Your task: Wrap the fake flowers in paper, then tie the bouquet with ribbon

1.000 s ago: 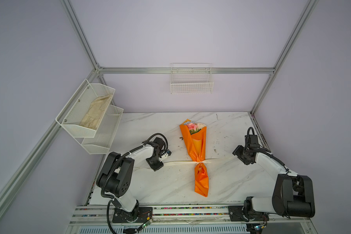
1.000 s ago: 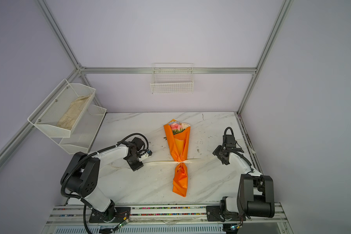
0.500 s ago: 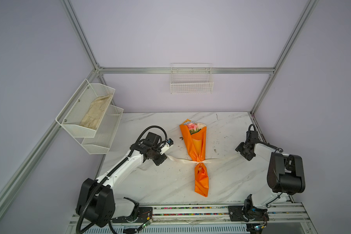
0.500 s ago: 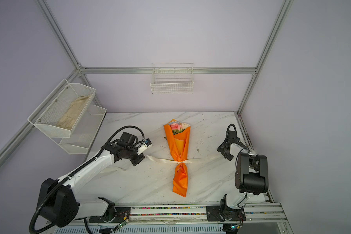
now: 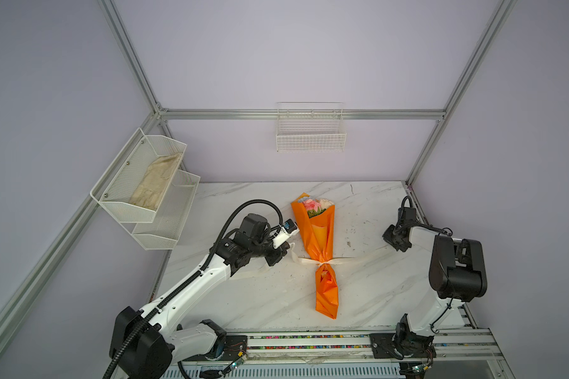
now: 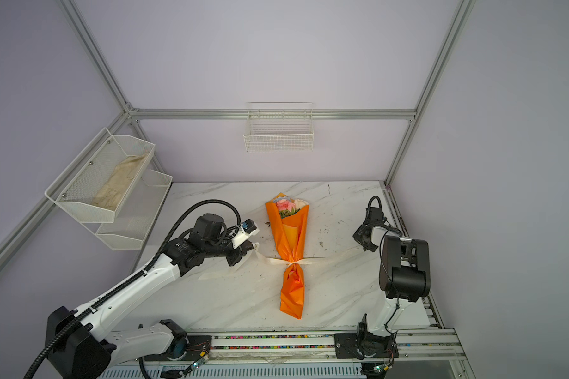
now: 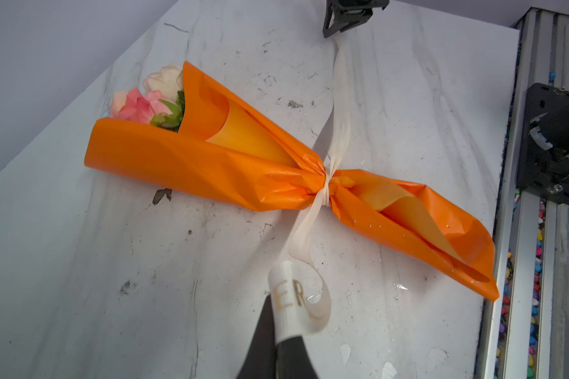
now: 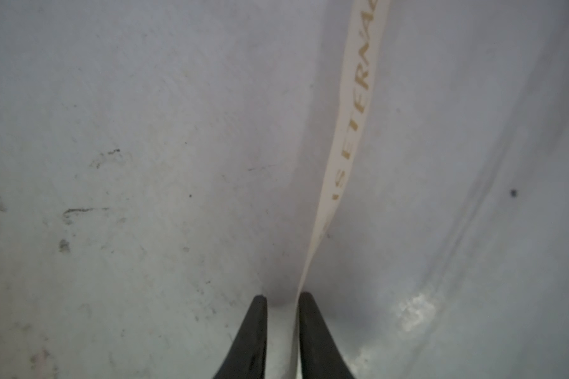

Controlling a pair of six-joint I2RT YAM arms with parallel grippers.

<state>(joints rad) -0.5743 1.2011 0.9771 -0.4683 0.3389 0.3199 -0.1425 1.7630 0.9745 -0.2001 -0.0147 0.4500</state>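
The bouquet of fake flowers (image 5: pixel 316 236) (image 6: pixel 291 236) (image 7: pixel 211 164) lies mid-table in orange wrapping paper, pink and cream blooms toward the back wall. A cream lettered ribbon (image 5: pixel 322 262) (image 7: pixel 337 115) (image 8: pixel 352 115) cinches its waist in a knot, and its ends trail left and right. My left gripper (image 5: pixel 288 252) (image 6: pixel 254 246) (image 7: pixel 278 288) is just left of the bouquet, shut on the left ribbon end, which curls over one finger. My right gripper (image 5: pixel 395 246) (image 6: pixel 367 246) (image 8: pixel 281 297) sits low at the table's right. A narrow gap shows between its fingers, and the right ribbon end runs through it against one finger.
A white mesh shelf (image 5: pixel 151 183) holding a cream cloth hangs on the left wall. A wire basket (image 5: pixel 310 137) hangs on the back wall. The arm rail (image 5: pixel 309 341) runs along the marble table's (image 5: pixel 243 302) front edge. The frame post (image 5: pixel 414 183) is close behind the right arm.
My left gripper has moved right, closer to the bouquet, still holding its ribbon end. The right arm's elbow has swung up and forward, and its gripper stays by the right ribbon end.
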